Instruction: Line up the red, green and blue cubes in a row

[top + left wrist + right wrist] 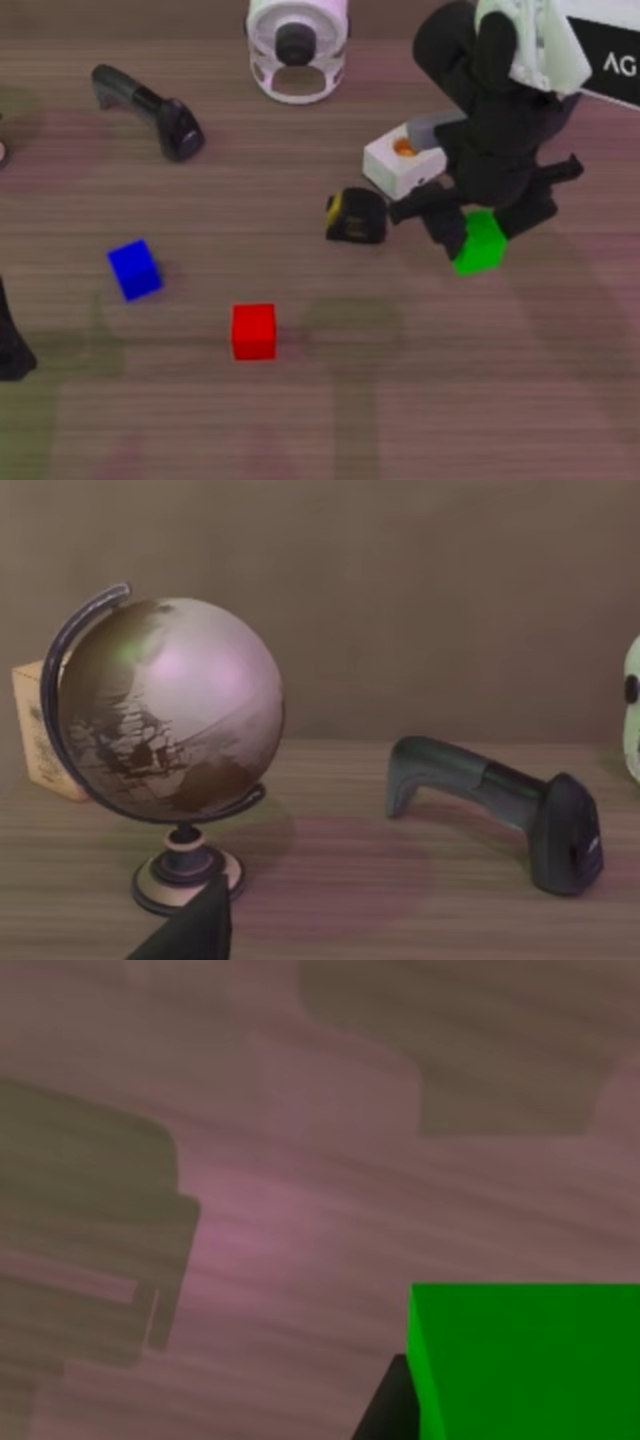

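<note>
The green cube (482,245) is at the right of the table, between the dark fingers of my right gripper (476,232), which is shut on it. In the right wrist view the green cube (530,1360) fills the corner beside one dark finger (385,1412), with the wood and its shadows well below. The red cube (254,331) sits on the table near the middle front. The blue cube (134,269) sits to its left, slightly turned. My left arm (10,345) is parked at the table's left edge; only a dark finger (190,930) shows in its wrist view.
A white block with an orange hole (403,160) and a black-and-yellow tape measure (356,215) lie just left of the right gripper. A black scanner (150,108) and a white round object (297,45) are at the back. A globe (165,710) stands far left.
</note>
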`<state>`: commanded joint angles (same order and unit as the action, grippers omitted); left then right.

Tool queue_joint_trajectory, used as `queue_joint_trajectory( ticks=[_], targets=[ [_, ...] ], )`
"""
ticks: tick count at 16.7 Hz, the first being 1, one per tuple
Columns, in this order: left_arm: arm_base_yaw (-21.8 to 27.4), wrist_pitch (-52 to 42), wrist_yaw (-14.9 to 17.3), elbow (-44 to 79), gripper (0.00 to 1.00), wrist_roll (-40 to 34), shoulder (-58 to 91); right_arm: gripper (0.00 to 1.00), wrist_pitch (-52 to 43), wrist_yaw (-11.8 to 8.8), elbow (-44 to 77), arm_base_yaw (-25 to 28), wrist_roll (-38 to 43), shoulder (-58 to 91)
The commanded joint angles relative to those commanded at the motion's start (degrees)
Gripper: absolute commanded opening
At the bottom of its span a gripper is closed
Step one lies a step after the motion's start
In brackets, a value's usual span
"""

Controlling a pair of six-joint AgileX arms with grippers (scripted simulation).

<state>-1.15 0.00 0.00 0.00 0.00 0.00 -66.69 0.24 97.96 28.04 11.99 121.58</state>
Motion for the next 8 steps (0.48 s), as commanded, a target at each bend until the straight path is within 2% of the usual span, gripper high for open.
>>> queue_joint_trajectory(
  ticks=[5,8],
  targets=[
    [0.0,0.0,0.0,0.0,1.0,0.0,0.0,0.0,-2.99,0.15,4.15,10.02,21.93,1.83],
    [0.0,0.0,0.0,0.0,1.0,0.0,0.0,0.0,-3.73,0.31,5.78,14.34,29.87,1.8]
  ],
)
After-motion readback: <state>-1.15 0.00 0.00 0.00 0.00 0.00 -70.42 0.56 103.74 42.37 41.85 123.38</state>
